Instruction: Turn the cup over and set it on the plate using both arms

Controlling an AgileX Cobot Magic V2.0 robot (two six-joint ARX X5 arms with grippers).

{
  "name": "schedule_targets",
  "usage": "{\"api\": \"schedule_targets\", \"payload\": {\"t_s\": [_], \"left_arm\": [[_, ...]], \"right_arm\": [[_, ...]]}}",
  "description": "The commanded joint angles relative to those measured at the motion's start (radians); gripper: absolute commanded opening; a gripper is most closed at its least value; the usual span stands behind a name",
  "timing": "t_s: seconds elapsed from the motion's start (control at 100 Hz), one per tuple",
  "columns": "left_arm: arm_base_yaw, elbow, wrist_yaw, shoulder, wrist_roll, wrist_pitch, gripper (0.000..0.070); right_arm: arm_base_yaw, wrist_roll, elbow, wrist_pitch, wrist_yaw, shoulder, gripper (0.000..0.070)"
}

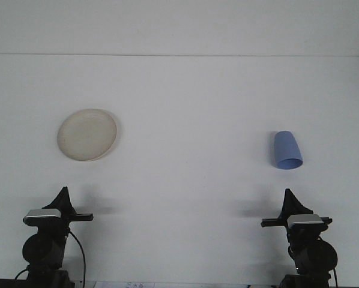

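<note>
A round cream plate (87, 134) lies flat on the white table at the left. Over on the right, a light blue cup (286, 150) lies on its side, its wider open end turned toward the near edge. My left gripper (63, 193) rests low at the near left, below the plate and well short of it. It is shut, holding nothing. At the near right my right gripper (287, 195) is likewise shut and empty, a short way in front of the cup and apart from it.
The white table (185, 120) runs back to a white wall, meeting it along a line near the top of the view. Both arms' wrists with dark cables reach in from the bottom edge.
</note>
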Motion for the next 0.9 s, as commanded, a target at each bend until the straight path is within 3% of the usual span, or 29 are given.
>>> {"api": "schedule_targets", "payload": {"t_s": [0.0, 0.78, 0.89], "left_arm": [[0.000, -0.019, 0.001, -0.002, 0.013, 0.010, 0.0015], [0.000, -0.019, 0.001, -0.002, 0.013, 0.010, 0.0016], [0.000, -0.019, 0.001, -0.002, 0.013, 0.010, 0.0015]], "right_arm": [[-0.001, 0.014, -0.002, 0.013, 0.000, -0.002, 0.0006], [-0.001, 0.015, -0.002, 0.013, 0.001, -0.002, 0.0006], [0.002, 0.097, -0.002, 0.021, -0.019, -0.002, 0.0006]]}}
